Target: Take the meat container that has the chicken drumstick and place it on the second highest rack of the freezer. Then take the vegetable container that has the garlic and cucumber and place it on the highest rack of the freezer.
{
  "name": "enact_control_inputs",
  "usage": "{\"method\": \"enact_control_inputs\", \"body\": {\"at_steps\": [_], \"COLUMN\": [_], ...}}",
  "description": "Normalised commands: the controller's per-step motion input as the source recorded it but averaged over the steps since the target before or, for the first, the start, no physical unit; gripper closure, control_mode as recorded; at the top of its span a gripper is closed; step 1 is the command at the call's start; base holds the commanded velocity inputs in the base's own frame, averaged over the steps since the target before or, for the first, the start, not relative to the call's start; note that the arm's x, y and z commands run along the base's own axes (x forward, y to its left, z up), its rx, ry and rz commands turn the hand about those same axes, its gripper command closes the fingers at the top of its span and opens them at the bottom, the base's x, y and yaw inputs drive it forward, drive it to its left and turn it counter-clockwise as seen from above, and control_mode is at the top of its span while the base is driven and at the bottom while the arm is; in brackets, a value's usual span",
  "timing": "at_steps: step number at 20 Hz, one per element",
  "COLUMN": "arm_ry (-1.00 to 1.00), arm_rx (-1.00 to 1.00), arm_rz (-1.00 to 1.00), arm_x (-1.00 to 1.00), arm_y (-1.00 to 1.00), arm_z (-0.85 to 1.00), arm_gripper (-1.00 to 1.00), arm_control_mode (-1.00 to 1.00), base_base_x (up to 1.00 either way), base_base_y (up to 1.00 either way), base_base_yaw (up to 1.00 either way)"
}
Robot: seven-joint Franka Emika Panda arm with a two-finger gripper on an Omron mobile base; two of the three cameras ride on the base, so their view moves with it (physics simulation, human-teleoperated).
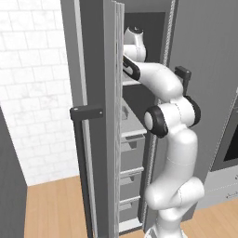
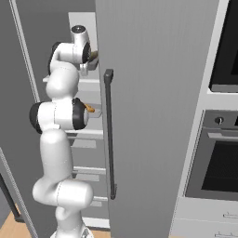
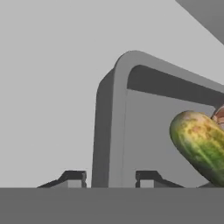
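In the hand view, my gripper (image 3: 110,178) is open, its fingertips (image 3: 74,177) standing either side of the vegetable container's grey rim (image 3: 109,127) with small gaps. The yellowish-green cucumber (image 3: 199,146) lies inside the container, and a sliver of the pinkish garlic (image 3: 220,116) shows at the right edge. The container rests on the light-grey highest rack (image 3: 43,87) of the freezer (image 1: 148,28). In the right base view my hand (image 2: 86,52) reaches in at that top shelf. One shelf lower, the orange-brown chicken drumstick (image 2: 89,109) sits in its meat container (image 2: 96,114).
The freezer's open door (image 1: 93,153), with its black bar handle (image 1: 85,113), stands close on the arm's left. On the right is a tall grey panel (image 2: 158,116) with a vertical handle (image 2: 109,130), and beyond it an oven (image 2: 218,162). Drawers (image 1: 132,158) fill the lower freezer.
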Motion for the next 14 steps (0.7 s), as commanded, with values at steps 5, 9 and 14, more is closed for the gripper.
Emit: {"method": "enact_control_inputs", "body": {"at_steps": [5,9,14], "arm_ry": [-0.07,-0.37,-0.33], "arm_rx": [0.0,0.0,0.0], "arm_rz": [0.0,0.0,0.0], "arm_x": [-0.18,-0.97,-1.0], "arm_y": [-0.01,-0.1,-0.02], "arm_z": [0.0,0.0,-0.12], "arm_gripper": [-1.0,-1.0,-1.0], "arm_control_mode": [-1.0,-1.0,-1.0], "base_base_x": [0.0,0.0,0.0], "base_base_y": [0.0,0.0,0.0], "base_base_yaw": [0.0,0.0,0.0]}}
